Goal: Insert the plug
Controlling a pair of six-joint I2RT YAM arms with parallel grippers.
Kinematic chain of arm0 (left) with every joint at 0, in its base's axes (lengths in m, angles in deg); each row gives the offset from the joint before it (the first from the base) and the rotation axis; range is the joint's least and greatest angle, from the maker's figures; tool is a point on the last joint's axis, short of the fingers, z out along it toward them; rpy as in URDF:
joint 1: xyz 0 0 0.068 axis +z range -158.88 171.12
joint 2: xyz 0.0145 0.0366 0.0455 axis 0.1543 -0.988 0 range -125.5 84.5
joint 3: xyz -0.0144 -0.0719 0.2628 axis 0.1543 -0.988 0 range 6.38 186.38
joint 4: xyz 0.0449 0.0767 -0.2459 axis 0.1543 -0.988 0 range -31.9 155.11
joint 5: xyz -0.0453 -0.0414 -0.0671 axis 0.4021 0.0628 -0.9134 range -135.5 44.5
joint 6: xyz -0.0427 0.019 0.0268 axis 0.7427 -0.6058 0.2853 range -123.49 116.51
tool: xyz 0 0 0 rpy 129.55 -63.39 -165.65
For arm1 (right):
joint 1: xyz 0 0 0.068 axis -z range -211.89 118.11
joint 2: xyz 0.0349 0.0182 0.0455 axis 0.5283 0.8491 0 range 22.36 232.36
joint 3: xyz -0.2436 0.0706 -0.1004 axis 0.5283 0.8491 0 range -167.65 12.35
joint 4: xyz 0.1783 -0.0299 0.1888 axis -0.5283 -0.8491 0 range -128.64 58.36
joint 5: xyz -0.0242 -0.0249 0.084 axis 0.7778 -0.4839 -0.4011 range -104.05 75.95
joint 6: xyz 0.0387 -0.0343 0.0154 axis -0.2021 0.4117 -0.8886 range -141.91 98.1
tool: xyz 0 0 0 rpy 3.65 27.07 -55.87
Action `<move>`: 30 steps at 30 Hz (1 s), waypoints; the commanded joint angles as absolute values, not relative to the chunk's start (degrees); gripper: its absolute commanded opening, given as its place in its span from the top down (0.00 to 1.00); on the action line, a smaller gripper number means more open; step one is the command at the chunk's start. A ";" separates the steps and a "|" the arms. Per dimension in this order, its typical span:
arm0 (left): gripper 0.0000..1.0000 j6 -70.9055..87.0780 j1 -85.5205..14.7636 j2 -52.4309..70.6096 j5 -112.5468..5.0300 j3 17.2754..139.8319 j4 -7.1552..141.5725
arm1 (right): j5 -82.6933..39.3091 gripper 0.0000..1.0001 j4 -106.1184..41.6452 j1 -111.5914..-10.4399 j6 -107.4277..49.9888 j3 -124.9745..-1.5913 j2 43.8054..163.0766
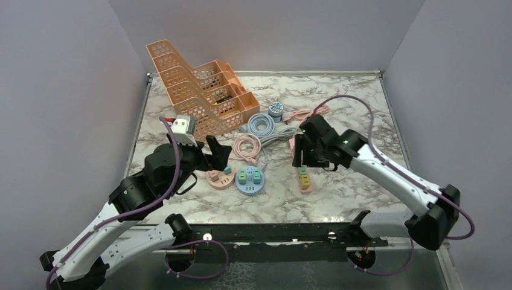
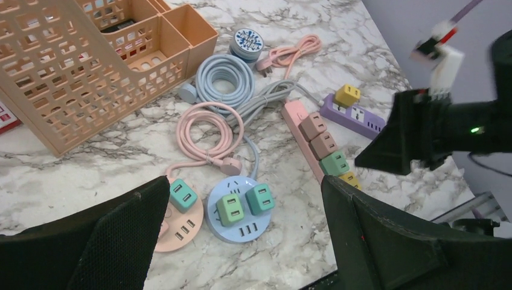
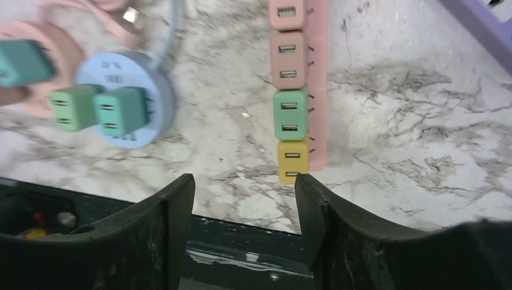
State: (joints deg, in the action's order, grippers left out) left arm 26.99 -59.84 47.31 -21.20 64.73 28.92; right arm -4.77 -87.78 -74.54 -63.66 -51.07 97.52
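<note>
A pink power strip (image 3: 318, 78) lies on the marble with several cube plugs seated in a row. The yellow plug (image 3: 293, 158) sits at its near end, below a green plug (image 3: 290, 115). My right gripper (image 3: 244, 187) hovers just off that end, open, with nothing between its fingers; the yellow plug stands clear of the right finger. From above, the right gripper (image 1: 300, 158) is over the strip (image 1: 308, 186). My left gripper (image 2: 241, 184) is wide open and empty above the round blue hub (image 2: 238, 232) and the round pink hub (image 2: 178, 232).
An orange mesh rack (image 1: 193, 84) stands at the back left. Coiled blue cable (image 1: 259, 124) and pink cable (image 1: 246, 145) lie mid-table. A purple strip (image 2: 362, 118) carrying a yellow plug (image 2: 347, 95) lies to the right of the pink one. The table's front edge runs well to the near side of my right fingers.
</note>
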 commanded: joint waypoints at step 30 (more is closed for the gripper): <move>0.01 18.54 -59.68 60.29 -4.11 78.30 10.52 | 21.50 0.19 -99.57 -74.43 -54.56 -68.45 60.10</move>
